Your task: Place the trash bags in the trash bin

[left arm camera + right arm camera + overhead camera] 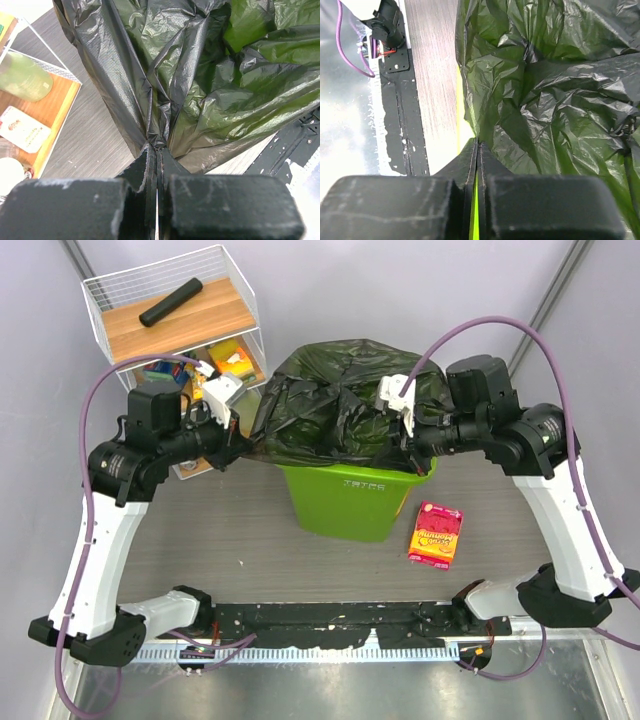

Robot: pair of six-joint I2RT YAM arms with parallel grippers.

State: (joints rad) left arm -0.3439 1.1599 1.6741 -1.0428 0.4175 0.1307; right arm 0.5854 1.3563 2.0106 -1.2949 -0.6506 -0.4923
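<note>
The trash bin (350,505) stands upright near the middle of the table (220,540). The trash bag (330,400) is draped over its mouth, spreading past the rim on both sides and hiding all but the near edge of it. The left gripper (243,445) is clamped on a gathered pinch of the bag's left edge, which it holds out beyond the bin's left wall above bare tabletop. The right gripper (408,440) has its jaws pressed together at the bag's right edge, just above the bin's right rim; the wrist view shows film running down into the fingertips, so it appears to grip the bag there. Between the two pinches the plastic lies crumpled and slack over the opening. A wire shelf unit (205,322) stands close behind the left arm, with a black roll (170,302) on its top board. A red snack packet (436,533) lies flat just right of the bin's base. The table in front of the bin is open up to the black rail (330,615) at the near edge.
</note>
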